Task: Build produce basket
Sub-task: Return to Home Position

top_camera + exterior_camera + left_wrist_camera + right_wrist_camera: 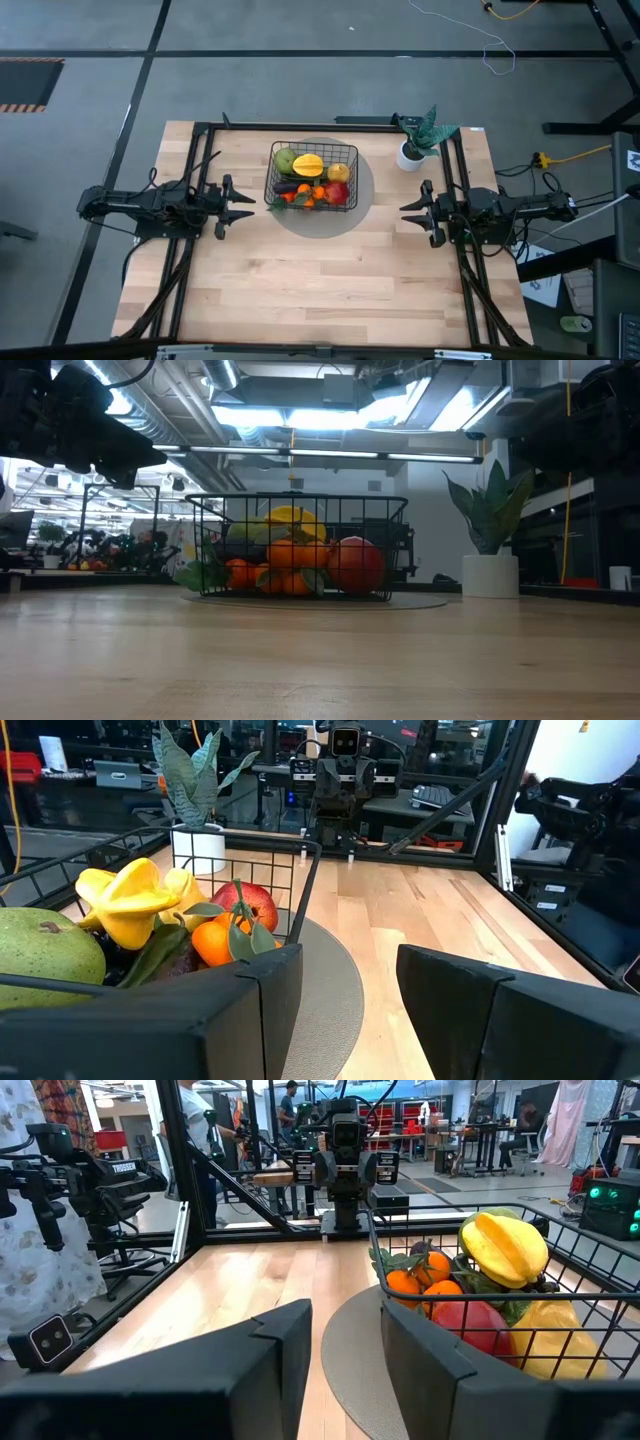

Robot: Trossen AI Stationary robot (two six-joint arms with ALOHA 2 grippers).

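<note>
High view puts the 1 basket (271, 178) just above the centre of the frame. It stands on 1 round grey mat (325, 225) on the table (320, 290), and all the produce (312, 180) that shows lies inside it. No loose piece shows anywhere on the wood, so I judge the filling done; what is left looks like no more than the 2 arms parking.

The left gripper (248, 205) hangs at left-centre of that frame, just beside the basket's left wall and not touching it, with its fingers spread and nothing between them. The right gripper (404, 215) hangs at right-centre, just past the mat's edge, its fingers likewise apart and empty. Both wrist views show a bare gap between the dark fingers.

Counted in the basket:
- 1 green pear (287, 160) at its upper left
- 1 yellow starfruit (309, 164) on top in the middle
- 1 smoother yellow fruit (340, 172) at upper right
- 1 red fruit (337, 193) at lower right
- 1 dark purple piece, likely the eggplant (286, 187), at lower left
- tangerines (306, 199) clustered along the lower edge; the low view shows at least 3 orange rounds among green leaves, and more may be hidden

Anything deeper in the pile I cannot pick out. Outside the task, 1 plant (420, 135) in a white pot stands at the upper right of the table, well apart from the basket.
</note>
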